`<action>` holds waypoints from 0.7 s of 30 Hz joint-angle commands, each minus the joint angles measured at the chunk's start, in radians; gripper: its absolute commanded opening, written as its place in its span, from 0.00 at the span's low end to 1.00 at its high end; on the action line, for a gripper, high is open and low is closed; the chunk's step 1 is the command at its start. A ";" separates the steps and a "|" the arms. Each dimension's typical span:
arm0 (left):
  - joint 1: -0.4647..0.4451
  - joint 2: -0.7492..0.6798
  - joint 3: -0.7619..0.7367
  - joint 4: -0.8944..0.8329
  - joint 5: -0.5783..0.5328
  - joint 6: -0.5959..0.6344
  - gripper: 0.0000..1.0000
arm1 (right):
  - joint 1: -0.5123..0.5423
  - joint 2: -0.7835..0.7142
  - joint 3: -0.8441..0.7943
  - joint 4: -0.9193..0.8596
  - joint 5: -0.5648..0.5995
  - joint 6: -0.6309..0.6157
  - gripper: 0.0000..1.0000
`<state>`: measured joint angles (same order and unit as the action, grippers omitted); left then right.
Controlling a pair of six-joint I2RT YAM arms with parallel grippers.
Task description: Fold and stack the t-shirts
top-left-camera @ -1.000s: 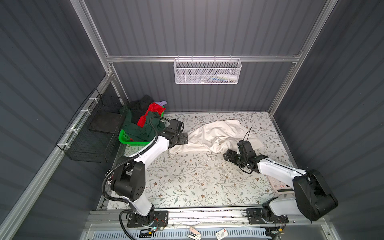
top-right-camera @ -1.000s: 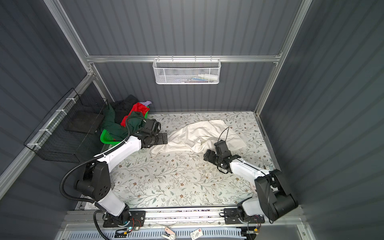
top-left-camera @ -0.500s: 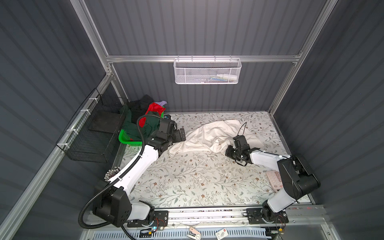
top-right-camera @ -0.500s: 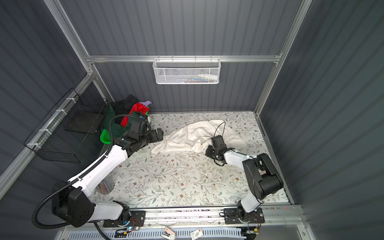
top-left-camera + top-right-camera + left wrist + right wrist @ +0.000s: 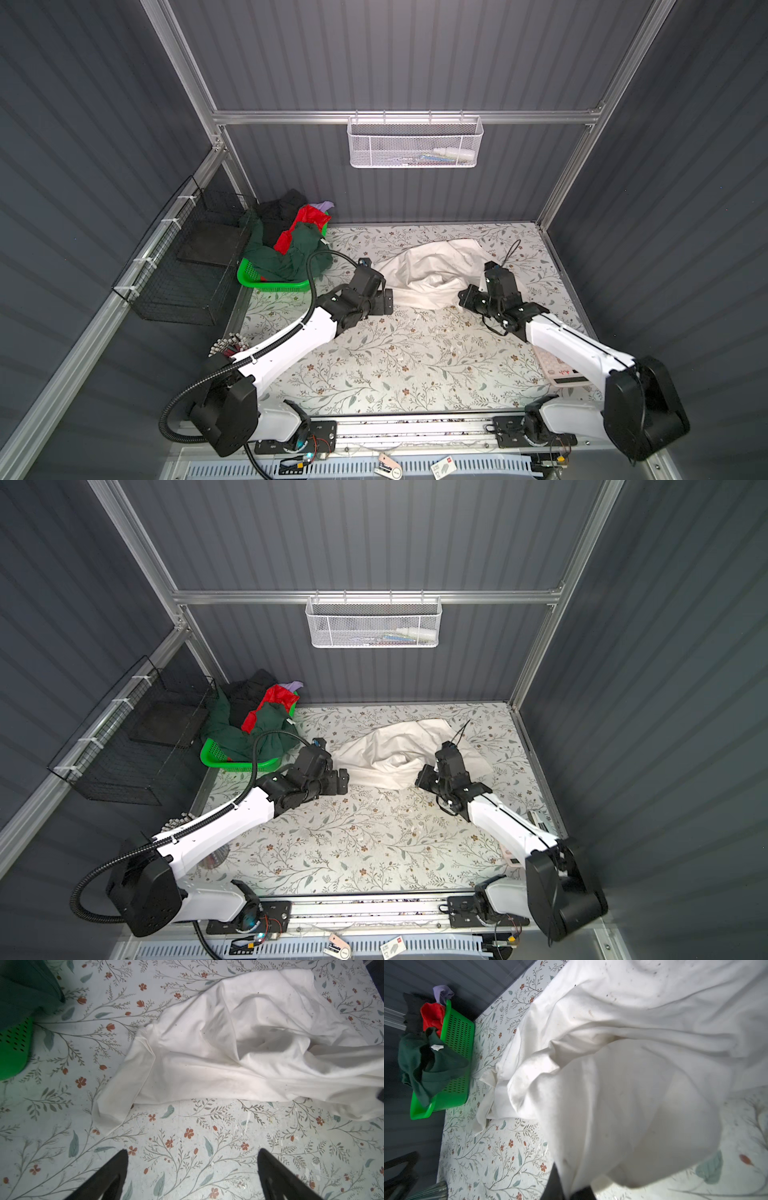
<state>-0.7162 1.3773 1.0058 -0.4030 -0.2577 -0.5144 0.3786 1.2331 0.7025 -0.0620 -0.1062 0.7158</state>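
My right gripper (image 5: 568,1190) is clamped on the near edge of the cream-white t-shirt (image 5: 428,270). The raised cloth screens most of the right wrist view. My left gripper (image 5: 192,1151) stands wide and empty over the floral table (image 5: 187,1167), just short of the crumpled shirt's left end. Near that gripper, in the back-left corner, the green basket (image 5: 270,284) holds the dark green t-shirt (image 5: 286,257) and the red t-shirt (image 5: 309,216), heaped over its rim.

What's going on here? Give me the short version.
Two robot arms are working on a crumpled cream-white t-shirt lying on the floral table. The right gripper is shut on the shirt's near edge. The left gripper is open above bare table, just short of the shirt's other end. The other shirts sit heaped in the green basket; nothing is folded yet.
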 commanded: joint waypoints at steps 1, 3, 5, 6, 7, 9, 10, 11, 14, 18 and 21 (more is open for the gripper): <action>-0.042 0.023 0.004 0.025 0.028 -0.054 0.97 | -0.005 -0.090 -0.046 -0.053 -0.012 0.041 0.00; -0.060 0.020 -0.003 0.041 0.054 -0.077 0.97 | -0.005 -0.162 -0.083 -0.049 -0.023 0.073 0.00; -0.079 0.013 -0.017 0.063 0.063 -0.101 0.96 | -0.004 -0.216 -0.116 -0.042 -0.036 0.114 0.00; -0.090 0.010 -0.027 0.075 0.065 -0.109 0.96 | -0.004 -0.242 -0.126 -0.037 -0.046 0.127 0.00; -0.101 0.012 -0.035 0.087 0.068 -0.121 0.95 | -0.004 -0.265 -0.130 -0.035 -0.057 0.134 0.00; -0.118 0.028 -0.045 0.110 0.082 -0.144 0.95 | -0.004 -0.298 -0.132 -0.042 -0.059 0.137 0.00; -0.132 0.039 -0.049 0.127 0.091 -0.155 0.94 | -0.004 -0.310 -0.128 -0.051 -0.054 0.135 0.00; -0.146 0.052 -0.052 0.144 0.096 -0.162 0.93 | -0.005 -0.317 -0.122 -0.059 -0.054 0.129 0.00; -0.193 0.113 -0.042 0.189 0.113 -0.175 0.93 | -0.005 -0.301 -0.076 -0.103 -0.080 0.110 0.00; -0.220 0.189 -0.052 0.296 0.172 -0.206 0.93 | -0.006 -0.238 0.003 -0.137 -0.152 0.097 0.00; -0.234 0.215 -0.063 0.348 0.177 -0.222 0.93 | -0.008 -0.195 0.049 -0.128 -0.176 0.088 0.00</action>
<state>-0.9428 1.5829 0.9527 -0.1379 -0.1120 -0.7002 0.3767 1.0172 0.6991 -0.1825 -0.2348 0.8249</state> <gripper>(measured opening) 0.927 0.049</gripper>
